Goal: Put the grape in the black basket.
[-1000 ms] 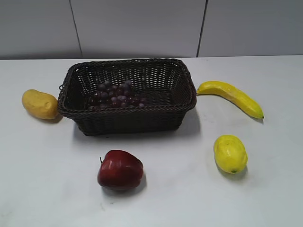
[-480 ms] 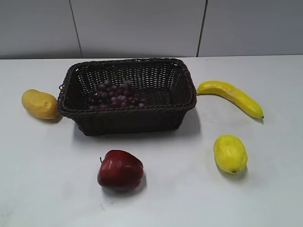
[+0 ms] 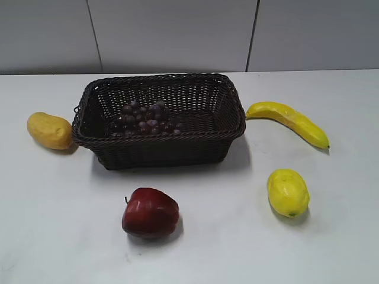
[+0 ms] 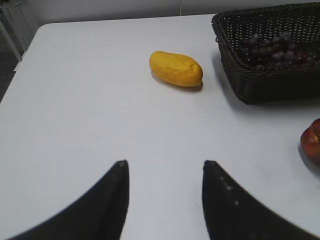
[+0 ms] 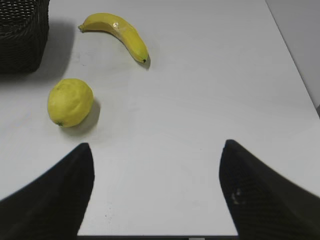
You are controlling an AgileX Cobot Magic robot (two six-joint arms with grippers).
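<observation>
So we're looking at the grape (image 3: 147, 120) sitting inside the black basket (image 3: 160, 152), lying on the basket floor toward the left half; from the left wrist view we're seeing the same bunch (image 4: 272, 47) peeking over the braided rim of the basket (image 4: 260, 85). The basket is sitting toward the back middle of the white counter (image 3: 225, 236), and nothing is touching the grapes except the wicker.

Going around the basket clock-style in the exterior view: a yellow-orange fruit (image 3: 50, 130) is resting at about 9 o'clock, just beside the basket's left wall; a banana (image 3: 288, 122) is lying at roughly 3 o'clock, its near tip close to the right rim; a lemon (image 3: 288, 192) is sitting around 4 o'clock, well apart from the basket; a red apple (image 3: 150, 213) is sitting at 6 o'clock, out in front with its stem pointing up-left.

We're not seeing either arm in the exterior view; both are only showing up in their own wrist cams. The left end effector (image 4: 165, 167) is hanging over bare counter with its fingers spread apart and holding nothing; the right end effector (image 5: 156, 150) is doing the same, spread really wide with nothing between the fingers, with the lemon (image 5: 70, 102) at its 11 o'clock and the banana (image 5: 117, 34) further out.
</observation>
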